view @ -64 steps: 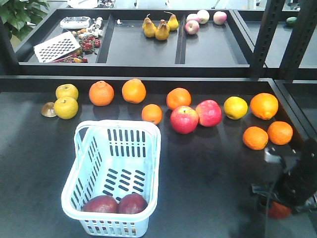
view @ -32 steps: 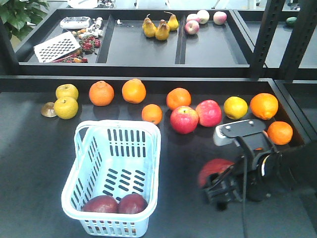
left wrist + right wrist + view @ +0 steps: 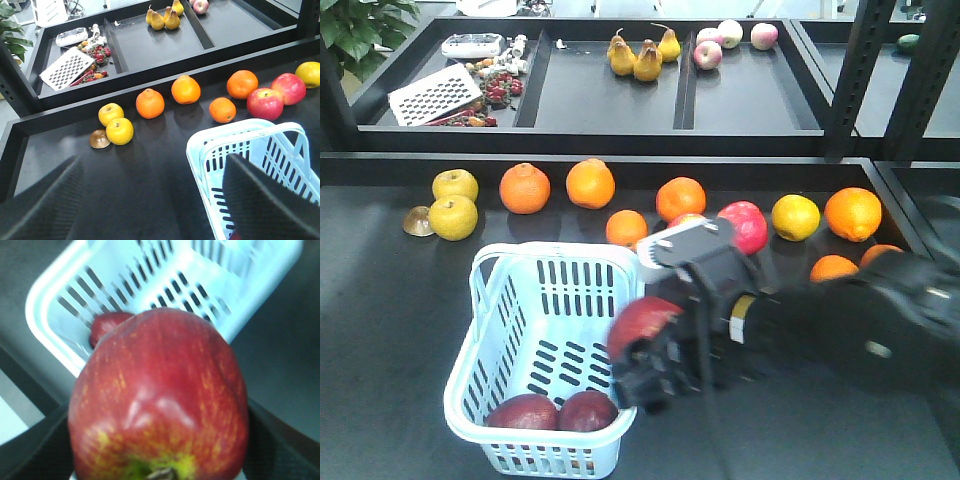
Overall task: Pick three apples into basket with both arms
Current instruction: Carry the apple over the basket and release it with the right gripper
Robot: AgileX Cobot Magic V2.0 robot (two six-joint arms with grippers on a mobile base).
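While 2 dark maroon apples point(image 3: 555, 411) lie inside the slotted light blue basket point(image 3: 495, 330), a 3rd glossy apple point(image 3: 640, 325) is clamped in the right gripper point(image 3: 655, 355) at its right rim. Oranges point(image 3: 590, 184) are ranged beyond it. The left gripper is open and empty.

I see my right end effector point(image 3: 645, 350) gripping a dark red apple point(image 3: 638, 325) at the blue basket point(image 3: 490, 300)'s right rim; two more apples point(image 3: 555, 411) lie inside it on the worktop point(image 3: 380, 330).

Right gripper point(image 3: 650, 360) jaws clamped, left's parted
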